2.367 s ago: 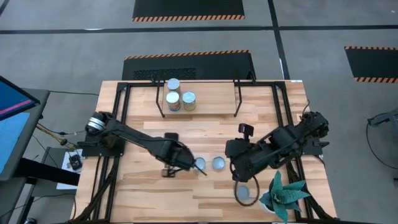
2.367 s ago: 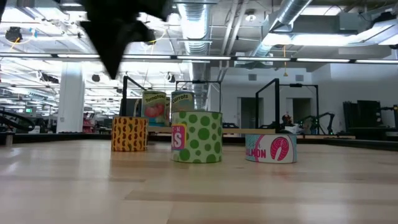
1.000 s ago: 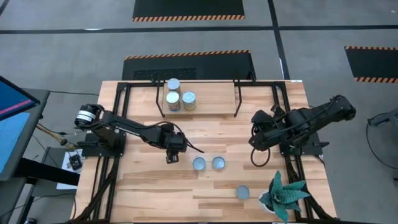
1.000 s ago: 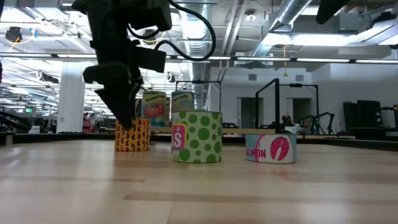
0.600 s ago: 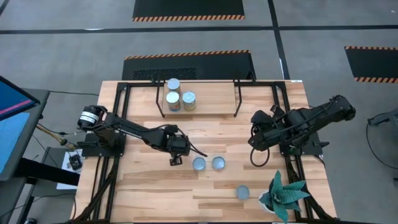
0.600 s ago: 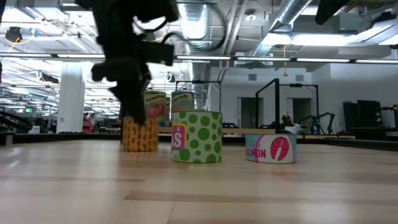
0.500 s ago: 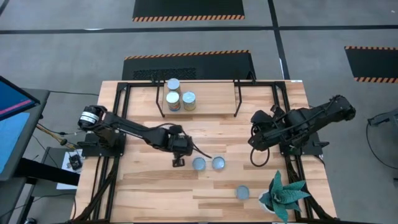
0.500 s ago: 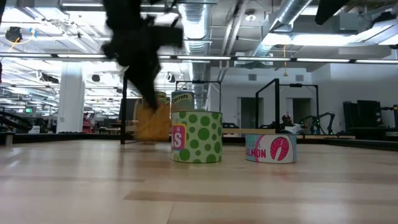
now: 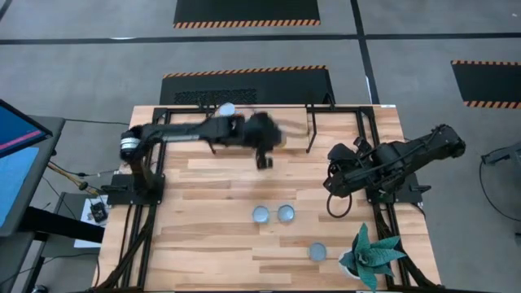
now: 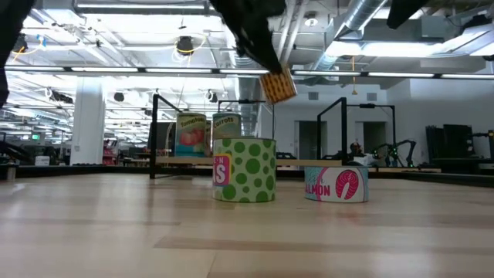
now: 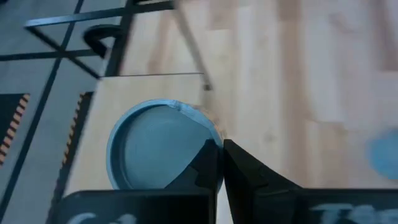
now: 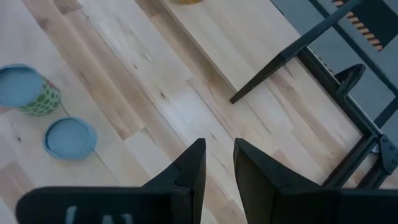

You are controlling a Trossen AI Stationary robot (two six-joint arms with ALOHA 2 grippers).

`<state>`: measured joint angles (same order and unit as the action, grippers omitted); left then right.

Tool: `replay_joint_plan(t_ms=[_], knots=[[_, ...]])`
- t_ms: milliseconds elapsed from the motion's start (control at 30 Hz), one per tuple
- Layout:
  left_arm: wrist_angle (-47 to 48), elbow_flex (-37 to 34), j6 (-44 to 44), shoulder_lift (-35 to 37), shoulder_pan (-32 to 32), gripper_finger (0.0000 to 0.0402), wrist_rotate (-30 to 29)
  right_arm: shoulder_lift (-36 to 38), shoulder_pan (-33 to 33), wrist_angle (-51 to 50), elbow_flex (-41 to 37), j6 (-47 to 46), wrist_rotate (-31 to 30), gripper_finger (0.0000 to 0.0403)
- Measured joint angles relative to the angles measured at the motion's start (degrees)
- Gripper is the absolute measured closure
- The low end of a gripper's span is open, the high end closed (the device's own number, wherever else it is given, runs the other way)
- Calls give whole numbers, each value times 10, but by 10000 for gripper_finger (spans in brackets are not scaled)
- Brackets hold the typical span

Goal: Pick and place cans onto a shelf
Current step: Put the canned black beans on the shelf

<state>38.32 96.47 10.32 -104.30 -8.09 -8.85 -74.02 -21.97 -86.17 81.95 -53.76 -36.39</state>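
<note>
The left hand [image 10: 266,58] is clamped on a yellow spotted can [image 10: 277,86], tilted and high above the counter [image 9: 212,244] — carried toward the shelf [image 9: 285,130] below it. The right hand [image 12: 217,163] waits aside — fingers slightly apart, empty.

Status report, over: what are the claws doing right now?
Left claw shut on yellow can, airborne, tilted, by shelf. Right claw open, idle at right. Nothing in the way.
</note>
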Motion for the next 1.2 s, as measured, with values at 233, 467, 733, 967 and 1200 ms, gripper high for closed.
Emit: replay_joint_plan(t_ms=[233, 467, 733, 967, 1200], knots=[[48, 122, 86, -82, -110, 401, 24, 0, 17, -2, 0, -2, 2, 295], [83, 171, 128, -145, -165, 401, 60, 0, 46, -2, 0, -6, 4, 295], [82, 172, 151, -188, -181, 401, 54, 0, 76, 0, 0, -17, 5, 295], [84, 171, 176, -218, -182, 401, 54, 0, 79, 2, 0, -19, 8, 295], [79, 171, 182, -224, -182, 398, 39, 0, 79, 3, 0, -24, 18, 295]])
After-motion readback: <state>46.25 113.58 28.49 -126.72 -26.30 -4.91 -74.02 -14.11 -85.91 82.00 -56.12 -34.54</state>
